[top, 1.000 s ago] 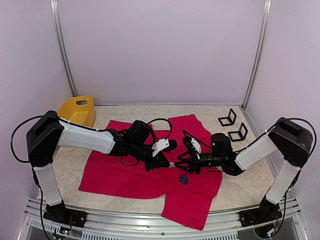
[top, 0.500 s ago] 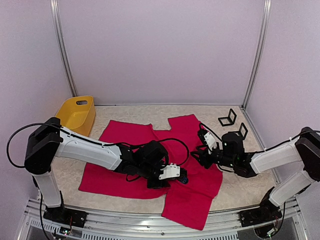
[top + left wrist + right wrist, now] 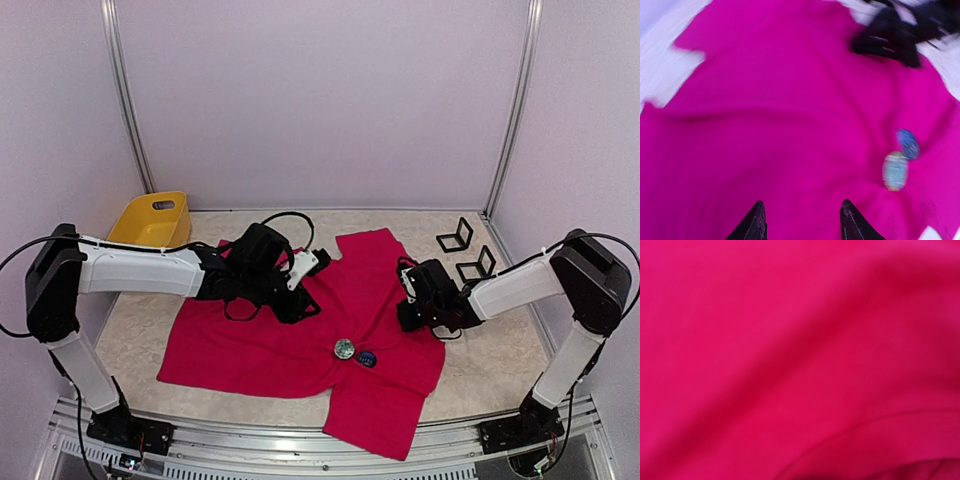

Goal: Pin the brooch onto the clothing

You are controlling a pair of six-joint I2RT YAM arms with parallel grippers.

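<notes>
The crimson-pink T-shirt (image 3: 260,335) lies spread on the table. A pale round brooch (image 3: 344,348) rests on it near the middle, with a small blue piece (image 3: 367,357) touching its right side. Both show in the left wrist view, the brooch (image 3: 895,171) and the blue piece (image 3: 908,143). My left gripper (image 3: 303,298) hovers over the shirt up and left of the brooch, open and empty (image 3: 802,222). My right gripper (image 3: 408,312) is low on the shirt's right part. Its wrist view shows only shirt fabric (image 3: 790,350), with its fingers hidden.
A yellow plastic tub (image 3: 155,220) stands at the back left. Two black wire brackets (image 3: 466,250) stand at the back right, beyond the shirt. The booth's walls close in the table on three sides.
My left gripper has pulled back up and left from the spot by the blue piece, and the pale brooch now lies there uncovered. My right gripper has shifted right and lower onto the shirt.
</notes>
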